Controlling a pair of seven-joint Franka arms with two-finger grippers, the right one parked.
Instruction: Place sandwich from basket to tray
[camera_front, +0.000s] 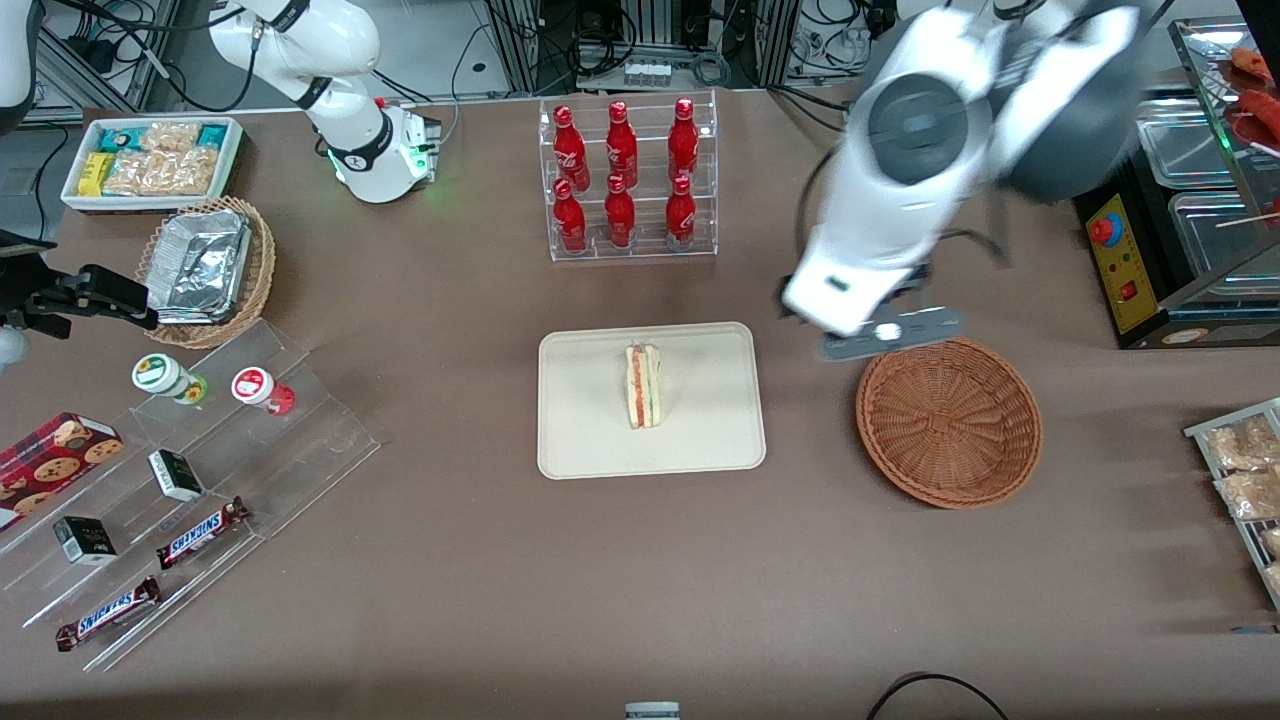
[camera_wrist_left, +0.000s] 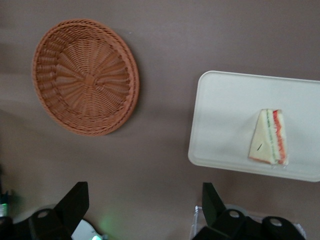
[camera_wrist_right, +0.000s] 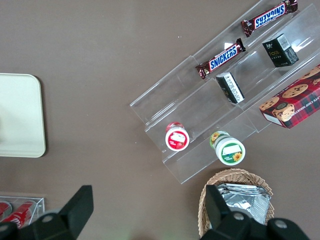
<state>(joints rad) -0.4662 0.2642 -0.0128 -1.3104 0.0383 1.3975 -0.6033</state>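
Note:
The sandwich (camera_front: 643, 385) stands on its edge in the middle of the cream tray (camera_front: 700, 440), with its orange and green filling facing the front camera. In the left wrist view the sandwich (camera_wrist_left: 270, 137) rests on the tray (camera_wrist_left: 225, 120), well apart from the round reddish-brown basket (camera_wrist_left: 85, 77). The basket (camera_front: 948, 420) holds nothing and sits beside the tray toward the working arm's end. My gripper (camera_wrist_left: 142, 205) is open with nothing between its fingers. It hangs high over bare table, between tray and basket and farther from the front camera than both. In the front view the arm's wrist (camera_front: 860, 290) covers the fingers.
A clear rack of red bottles (camera_front: 628, 180) stands farther from the front camera than the tray. Toward the parked arm's end are a tan basket of foil containers (camera_front: 205, 270), a white snack bin (camera_front: 150, 160) and an acrylic stepped shelf (camera_front: 200, 480). A food warmer (camera_front: 1180, 220) and bagged snacks (camera_front: 1245, 480) flank the working arm's end.

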